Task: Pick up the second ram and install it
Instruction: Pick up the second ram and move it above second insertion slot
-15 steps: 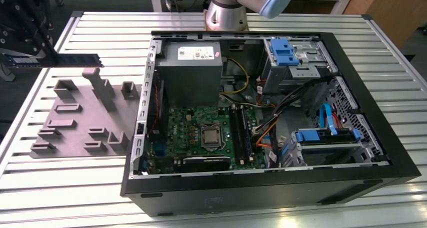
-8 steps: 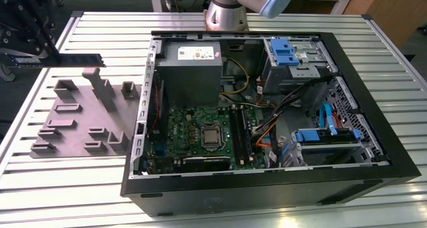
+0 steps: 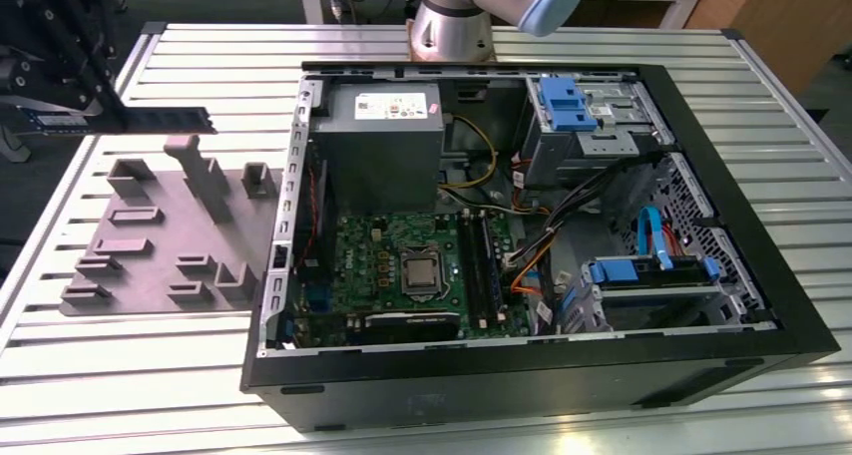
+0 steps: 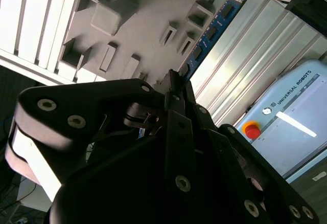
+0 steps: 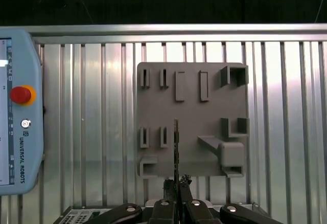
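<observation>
Gripper [image 5: 177,184] fingers [image 5: 167,187] around second ram [image 5: 176,143]

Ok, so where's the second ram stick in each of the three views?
Exterior view: the second ram is level in the air at the exterior view's left, above the grey tray.
First wrist view: the ram is edge-on, reaching out from the gripper across the tray.
Second wrist view: a blue strip beyond the gripper, along the tray's edge.
Shared landmark: the grey tray.
</observation>
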`<state>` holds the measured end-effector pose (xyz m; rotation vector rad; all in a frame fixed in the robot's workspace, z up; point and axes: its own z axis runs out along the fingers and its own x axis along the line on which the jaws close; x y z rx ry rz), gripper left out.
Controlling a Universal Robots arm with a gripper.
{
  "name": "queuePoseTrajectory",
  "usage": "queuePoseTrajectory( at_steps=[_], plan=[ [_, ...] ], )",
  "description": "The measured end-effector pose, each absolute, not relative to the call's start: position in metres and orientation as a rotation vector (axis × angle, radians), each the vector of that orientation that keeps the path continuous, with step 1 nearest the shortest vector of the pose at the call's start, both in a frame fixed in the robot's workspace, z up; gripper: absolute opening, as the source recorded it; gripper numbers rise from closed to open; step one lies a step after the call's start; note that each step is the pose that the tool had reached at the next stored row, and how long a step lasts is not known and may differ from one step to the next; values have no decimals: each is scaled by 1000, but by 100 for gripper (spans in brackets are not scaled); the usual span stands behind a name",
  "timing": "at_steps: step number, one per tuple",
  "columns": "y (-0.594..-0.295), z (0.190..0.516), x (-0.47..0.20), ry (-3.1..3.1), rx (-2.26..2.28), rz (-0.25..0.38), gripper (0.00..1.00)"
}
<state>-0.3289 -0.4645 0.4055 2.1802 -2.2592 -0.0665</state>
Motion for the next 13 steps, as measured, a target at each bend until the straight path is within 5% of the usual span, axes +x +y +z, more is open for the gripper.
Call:
queuePoseTrajectory(
  at_steps=[13],
  plan=[
    [-465,406,-323,-2259,2180,-67,14]
  ],
)
